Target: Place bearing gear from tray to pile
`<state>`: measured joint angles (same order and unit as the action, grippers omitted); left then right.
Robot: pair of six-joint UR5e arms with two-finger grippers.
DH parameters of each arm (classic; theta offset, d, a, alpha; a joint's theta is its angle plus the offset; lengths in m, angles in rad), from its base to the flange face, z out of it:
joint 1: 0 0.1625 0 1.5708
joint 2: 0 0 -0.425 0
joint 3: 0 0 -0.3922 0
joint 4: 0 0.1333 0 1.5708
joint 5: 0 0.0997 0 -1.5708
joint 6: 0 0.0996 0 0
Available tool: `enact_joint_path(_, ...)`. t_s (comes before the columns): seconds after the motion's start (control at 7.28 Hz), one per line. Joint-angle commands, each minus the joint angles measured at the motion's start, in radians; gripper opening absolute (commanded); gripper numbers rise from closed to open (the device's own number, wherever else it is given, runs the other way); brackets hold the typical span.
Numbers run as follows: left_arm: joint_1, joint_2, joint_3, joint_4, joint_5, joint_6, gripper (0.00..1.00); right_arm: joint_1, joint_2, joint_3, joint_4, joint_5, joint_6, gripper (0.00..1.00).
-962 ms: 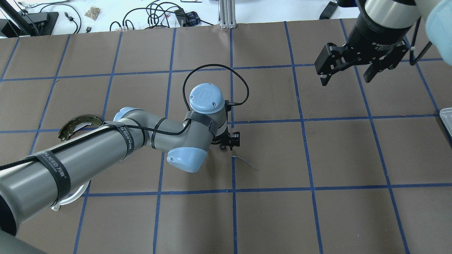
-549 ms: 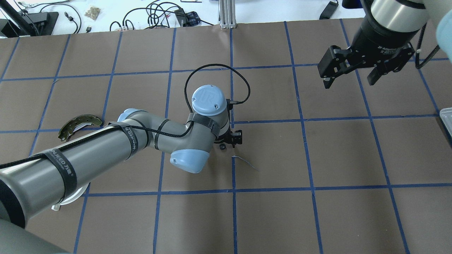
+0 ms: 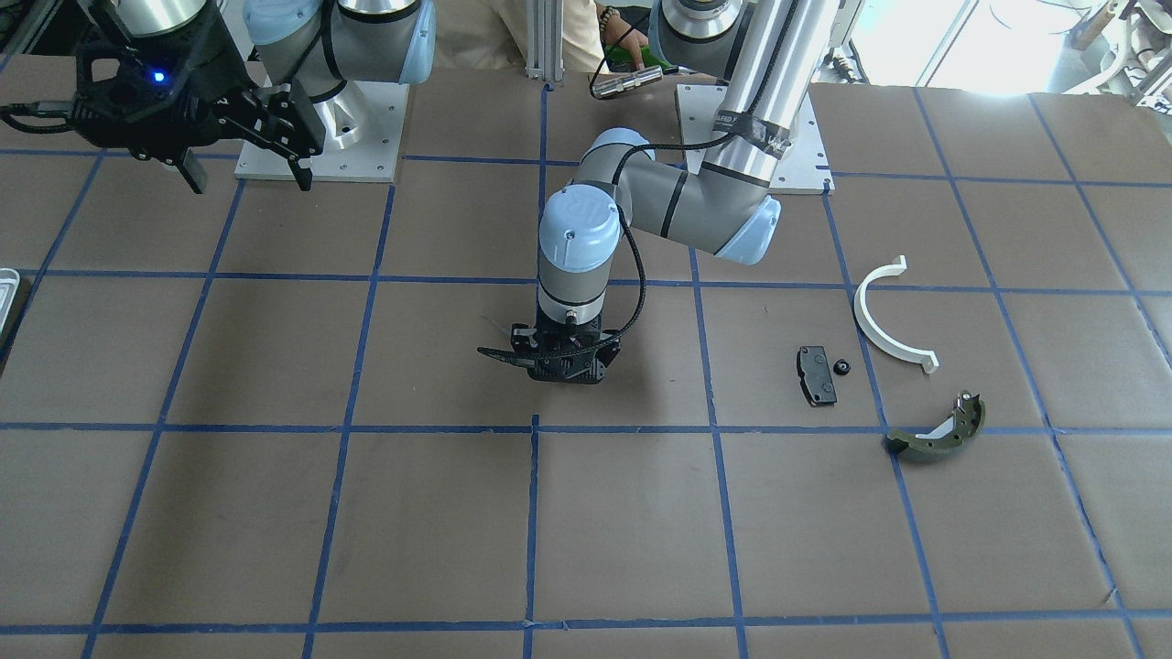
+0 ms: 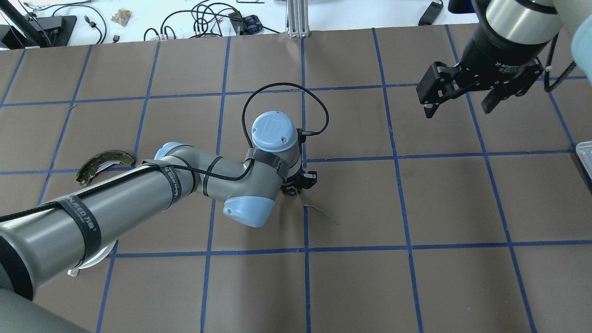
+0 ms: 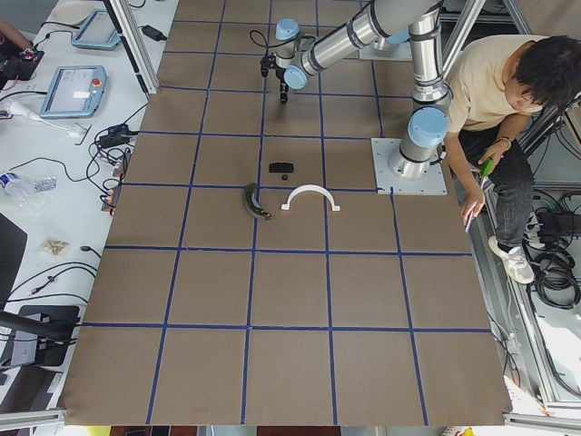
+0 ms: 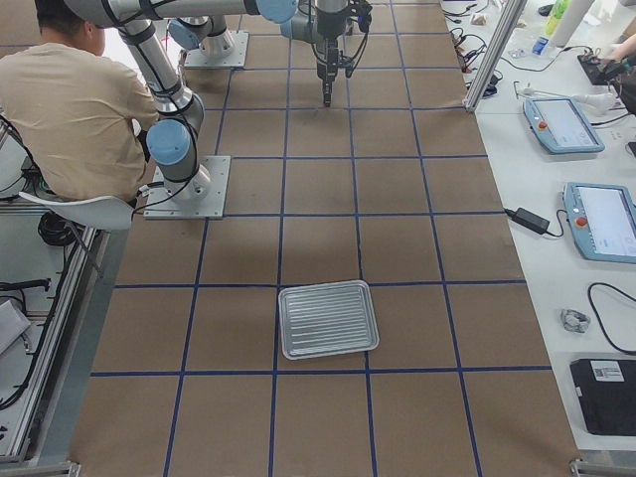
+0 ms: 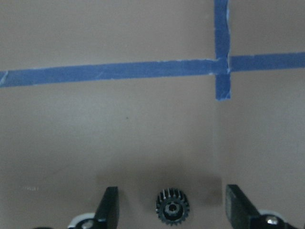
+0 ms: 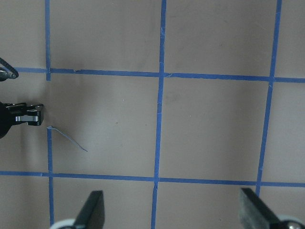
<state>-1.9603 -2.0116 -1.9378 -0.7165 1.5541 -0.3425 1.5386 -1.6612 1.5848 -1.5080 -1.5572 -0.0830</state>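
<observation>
A small black bearing gear [image 7: 172, 208] lies flat on the brown table, between the fingers [image 7: 108, 206] of my left gripper [image 4: 296, 186]. The left gripper is open and low over the table's middle, its jaws apart from the gear on both sides. My right gripper [image 4: 460, 106] is open and empty, raised at the far right. The tray [image 6: 328, 319] is empty; only a sliver of it [image 4: 584, 155] shows overhead. The pile lies at the left: black pad [image 3: 817, 375], white half-ring [image 3: 884, 320], olive brake shoe [image 3: 938, 430], and another small black gear [image 3: 841, 367].
A torn strip of blue tape [image 4: 321, 212] sticks up beside the left gripper. The left arm's forearm [image 4: 115, 208] lies over the pile in the overhead view. An operator [image 5: 508, 100] sits behind the robot's bases. Cables and devices lie past the table's far edge.
The left gripper has shifted slightly right and come down around the gear, which now sits between its fingers. The right gripper drew back a little to the right, then held still.
</observation>
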Motion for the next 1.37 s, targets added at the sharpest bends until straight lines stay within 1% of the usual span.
enact_joint_path(0.0,0.000,0.011,0.000,-0.001,0.000,0.005,0.00,0.002,0.012,-0.009,0.005,-0.006,-0.030,1.00)
enact_joint_path(0.14,0.003,0.023,0.000,-0.006,0.000,0.008,0.00,0.002,0.027,-0.019,0.000,-0.007,-0.059,1.00)
enact_joint_path(0.41,0.038,0.065,0.003,-0.046,0.006,0.110,0.00,0.002,0.060,-0.019,-0.006,-0.007,-0.063,1.00)
enact_joint_path(0.55,0.079,0.089,-0.006,-0.091,0.011,0.175,0.00,0.002,0.075,-0.034,-0.011,-0.012,-0.063,1.00)
enact_joint_path(0.69,0.130,0.123,-0.013,-0.140,0.018,0.286,0.00,0.002,0.101,-0.063,-0.009,-0.011,-0.063,1.00)
enact_joint_path(0.82,0.200,0.158,-0.013,-0.197,0.018,0.369,0.00,0.002,0.130,-0.106,0.000,-0.012,-0.063,1.00)
enact_joint_path(0.96,0.300,0.180,-0.013,-0.269,0.017,0.508,0.00,0.008,0.150,-0.127,0.003,-0.011,-0.063,1.00)
enact_joint_path(1.1,0.401,0.188,-0.013,-0.300,0.020,0.643,0.00,0.033,0.152,-0.126,0.005,-0.014,-0.063,1.00)
enact_joint_path(1.24,0.499,0.189,-0.013,-0.296,0.049,0.774,0.00,0.053,0.152,-0.121,0.005,-0.026,-0.061,1.00)
